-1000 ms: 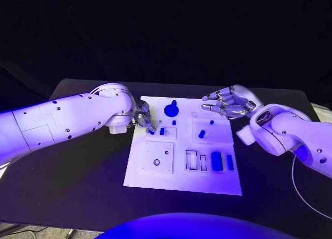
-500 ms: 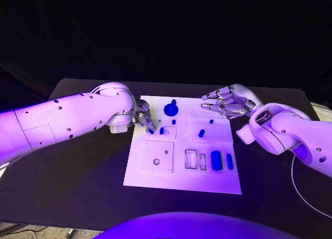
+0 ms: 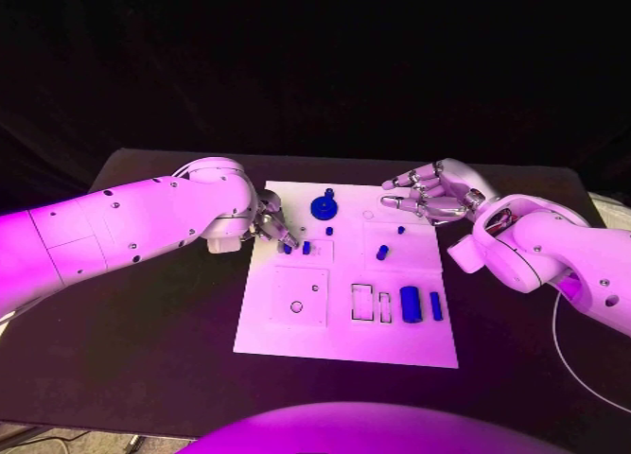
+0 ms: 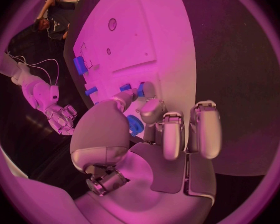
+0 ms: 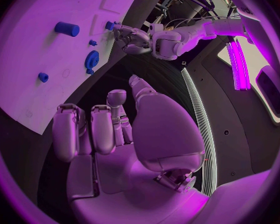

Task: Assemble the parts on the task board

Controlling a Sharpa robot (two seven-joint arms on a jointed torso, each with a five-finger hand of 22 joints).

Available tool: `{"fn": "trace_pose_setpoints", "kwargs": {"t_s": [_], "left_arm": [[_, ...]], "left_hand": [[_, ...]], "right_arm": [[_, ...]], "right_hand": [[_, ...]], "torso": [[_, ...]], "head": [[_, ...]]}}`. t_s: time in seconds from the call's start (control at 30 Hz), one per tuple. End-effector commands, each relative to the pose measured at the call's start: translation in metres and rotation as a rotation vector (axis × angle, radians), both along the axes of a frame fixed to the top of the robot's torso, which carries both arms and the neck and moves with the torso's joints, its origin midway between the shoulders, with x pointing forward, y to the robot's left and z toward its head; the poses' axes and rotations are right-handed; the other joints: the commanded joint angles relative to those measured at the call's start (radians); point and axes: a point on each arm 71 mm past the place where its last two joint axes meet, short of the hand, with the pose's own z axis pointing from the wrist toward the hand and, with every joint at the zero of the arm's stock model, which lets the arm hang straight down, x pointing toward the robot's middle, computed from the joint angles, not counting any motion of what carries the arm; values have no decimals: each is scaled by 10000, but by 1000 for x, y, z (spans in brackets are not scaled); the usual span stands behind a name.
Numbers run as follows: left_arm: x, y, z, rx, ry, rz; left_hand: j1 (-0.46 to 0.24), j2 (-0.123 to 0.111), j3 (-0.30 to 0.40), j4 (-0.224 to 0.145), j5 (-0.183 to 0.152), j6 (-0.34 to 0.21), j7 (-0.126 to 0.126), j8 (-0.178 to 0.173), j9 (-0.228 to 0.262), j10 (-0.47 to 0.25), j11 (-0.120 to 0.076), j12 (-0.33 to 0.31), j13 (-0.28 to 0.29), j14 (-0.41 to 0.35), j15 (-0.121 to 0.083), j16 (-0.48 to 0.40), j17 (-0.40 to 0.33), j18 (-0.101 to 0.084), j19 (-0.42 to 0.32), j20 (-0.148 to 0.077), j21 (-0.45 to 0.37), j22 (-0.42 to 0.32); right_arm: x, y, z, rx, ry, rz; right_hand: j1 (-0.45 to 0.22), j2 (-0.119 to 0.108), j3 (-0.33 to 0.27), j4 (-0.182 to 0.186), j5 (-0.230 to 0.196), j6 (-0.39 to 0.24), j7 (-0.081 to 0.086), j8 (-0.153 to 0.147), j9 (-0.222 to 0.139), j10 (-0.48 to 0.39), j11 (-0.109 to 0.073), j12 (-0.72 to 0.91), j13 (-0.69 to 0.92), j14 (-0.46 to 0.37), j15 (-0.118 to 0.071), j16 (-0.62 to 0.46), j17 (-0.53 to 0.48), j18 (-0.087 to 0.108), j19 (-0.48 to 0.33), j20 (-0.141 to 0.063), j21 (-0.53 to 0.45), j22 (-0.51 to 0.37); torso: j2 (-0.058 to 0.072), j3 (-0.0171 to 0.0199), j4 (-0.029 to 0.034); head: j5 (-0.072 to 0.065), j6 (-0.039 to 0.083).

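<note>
A small blue part (image 3: 287,248) is being pinched by the left hand (image 3: 271,225) at the board's (image 3: 345,342) left edge, apparently for seating. The right hand (image 3: 431,192) is being held empty, fingers loosely curled and apart, at the far right corner, seemingly kept clear.

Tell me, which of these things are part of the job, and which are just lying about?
Part of the job:
- board
- gear
- blue pegs, e.g.
- left hand, fingers at a small blue piece
- right hand, holding nothing

Just there:
- table
- white cable at its right edge
</note>
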Motion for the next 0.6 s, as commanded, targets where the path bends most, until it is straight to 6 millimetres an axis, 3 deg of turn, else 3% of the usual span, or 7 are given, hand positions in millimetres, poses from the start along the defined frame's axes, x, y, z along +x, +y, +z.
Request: {"fn": "trace_pose_setpoints", "kwargs": {"t_s": [0.03, 0.33, 0.4, 0.53, 0.6], "left_arm": [[-2, 3, -6, 353, 272, -7], [0, 6, -5, 328, 183, 108], [0, 7, -4, 286, 117, 167], [0, 10, -1, 14, -232, 448], [0, 11, 1, -122, -381, 571]], "left_hand": [[-61, 12, -441, 130, -9, 43, 28, -85, -43, 18, 42, 70, 18, 1052, -74, 31, 2629, -175, 591, -75, 69, 1762], [43, 133, -1323, 430, -5, 94, 39, -150, -137, 8, 45, 50, 26, 1052, -69, 31, 2629, -176, 597, -85, 64, 1780], [-13, 113, -1645, 577, -487, 121, 48, -157, -156, 7, 50, 47, 30, 1052, -61, 31, 2629, -179, 602, -80, 71, 1791], [85, 197, -2378, 952, -2197, 131, 40, -186, -208, -5, 65, 35, 37, 1052, -62, 31, 2629, -168, 591, -80, 22, 1774], [90, 177, -2609, 1088, -2510, 127, 55, -190, -219, -13, 61, 27, 35, 1052, -62, 31, 2629, -161, 583, -80, -9, 1758]], "right_arm": [[-1, 1, 0, 24, 10, 188], [-1, 1, 0, 25, 12, 191], [-1, 1, 0, 24, 14, 193], [-1, 1, 0, 21, 15, 191], [-1, 1, -1, 20, 17, 189]], "right_hand": [[-70, 62, -46, -7, 45, 67, -12, 17, 7, 2, -12, 28, -15, 426, 0, -44, -11, 193, -49, -12, -54, -17], [-70, 62, -46, -7, 45, 67, -12, 17, 7, 2, -12, 28, -15, 426, 0, -44, -11, 193, -49, -12, -54, -17], [-70, 62, -46, -7, 45, 67, -12, 17, 7, 2, -12, 28, -15, 426, 0, -44, -11, 193, -49, -12, -54, -17], [-70, 62, -46, -7, 45, 67, -12, 17, 7, 2, -12, 28, -15, 426, 0, -44, -11, 193, -49, -12, -54, -17], [-70, 62, -46, -7, 45, 67, -12, 17, 7, 2, -12, 28, -15, 426, 0, -44, -11, 193, -49, -12, -54, -17]], "torso": [[0, -5, 5], [-4, -8, -3], [-2, -9, -2], [6, -15, 6], [0, -13, 10]], "head": [[-10, -6], [-17, 1], [-27, 2], [-72, 3], [-79, -4]]}}
